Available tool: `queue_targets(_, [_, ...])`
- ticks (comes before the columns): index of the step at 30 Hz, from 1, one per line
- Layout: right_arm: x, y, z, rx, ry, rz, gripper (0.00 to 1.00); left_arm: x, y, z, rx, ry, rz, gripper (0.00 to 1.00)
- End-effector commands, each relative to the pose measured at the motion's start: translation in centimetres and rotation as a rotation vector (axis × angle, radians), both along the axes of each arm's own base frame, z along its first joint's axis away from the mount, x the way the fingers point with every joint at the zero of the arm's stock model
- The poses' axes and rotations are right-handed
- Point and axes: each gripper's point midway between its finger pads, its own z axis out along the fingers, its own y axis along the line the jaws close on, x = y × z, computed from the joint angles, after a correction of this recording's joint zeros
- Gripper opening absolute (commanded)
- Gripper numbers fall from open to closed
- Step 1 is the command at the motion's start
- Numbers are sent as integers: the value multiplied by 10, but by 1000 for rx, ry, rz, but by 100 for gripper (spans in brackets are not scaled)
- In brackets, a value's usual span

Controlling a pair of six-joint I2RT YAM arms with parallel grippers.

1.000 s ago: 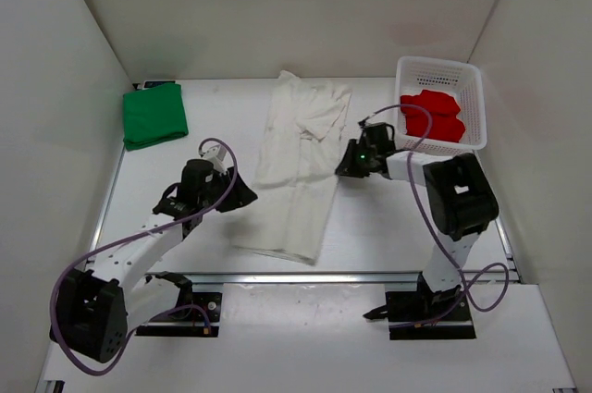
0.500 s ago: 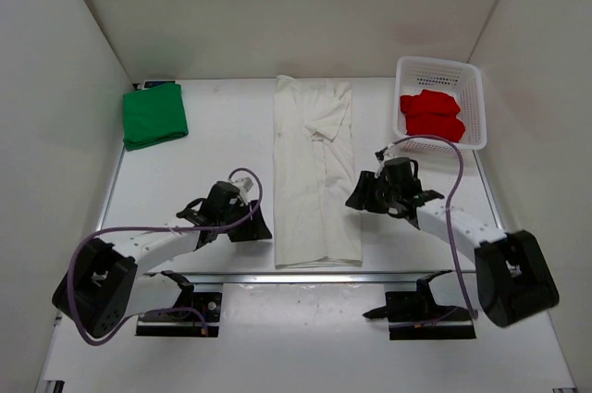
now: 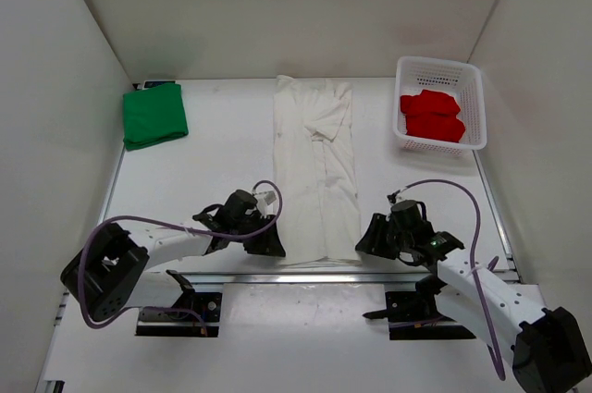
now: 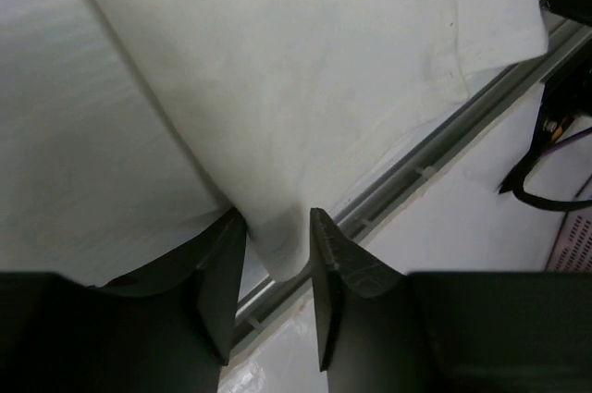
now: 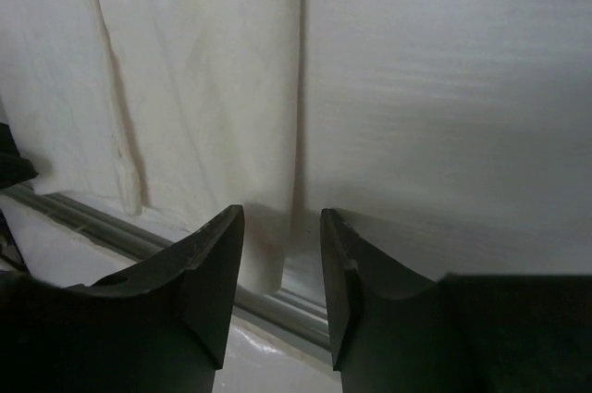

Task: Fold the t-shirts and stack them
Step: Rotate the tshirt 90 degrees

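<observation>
off-white t-shirt (image 3: 317, 171) now straightened lengthwise — left gripper (image 4: 276, 268) and right gripper (image 5: 277, 254), both parted, straddle its near corners, nothing clamped yet — next fold imminent.

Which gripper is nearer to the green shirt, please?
Left. The left gripper is at the white shirt's near left corner, below the green shirt; the right gripper is across the white shirt.

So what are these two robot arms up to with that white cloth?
They are folding t-shirts. An off-white t-shirt, folded into a long strip, lies down the middle of the table. Each arm has its tool at one near corner: the left tool has the cloth's corner between its fingers, and the right tool sits open at the other corner's edge. A folded green t-shirt lies at the far left, and a red t-shirt waits in a white basket.
</observation>
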Motion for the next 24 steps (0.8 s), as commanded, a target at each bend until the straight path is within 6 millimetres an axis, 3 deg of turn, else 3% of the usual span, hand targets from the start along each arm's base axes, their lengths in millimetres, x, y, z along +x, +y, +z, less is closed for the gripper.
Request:
queue_targets(1, [-27, 3, -7, 22, 106, 15, 36, -23, 14, -18, 75, 83, -40, 42])
queue_targets(6, [-34, 14, -10, 70, 115, 41, 21, -28, 11, -17, 70, 83, -64, 35])
queue_targets(9, [-31, 21, -2, 92, 90, 70, 6, -35, 5, -16, 64, 86, -102, 10])
queue_targets(11, [-33, 23, 0, 84, 92, 85, 0, -37, 6, -16, 69, 102, -111, 0])
queue_targets(15, [-52, 35, 12, 95, 126, 144, 0, -57, 26, -16, 70, 167, -99, 0])
queue_targets(17, [-53, 38, 23, 88, 107, 162, 0, -55, 32, -1, 40, 138, -71, 0])
queue_targets(18, [-50, 34, 25, 58, 88, 166, 0, -52, 36, 2, 37, 150, -42, 0])
queue_targets(20, [-29, 29, 43, 43, 36, 158, 0, -29, 33, 28, -11, 82, 6, 0])
queue_targets(24, [43, 18, 83, 78, -146, 122, 0, 30, 20, 65, -65, -12, 101, 0])
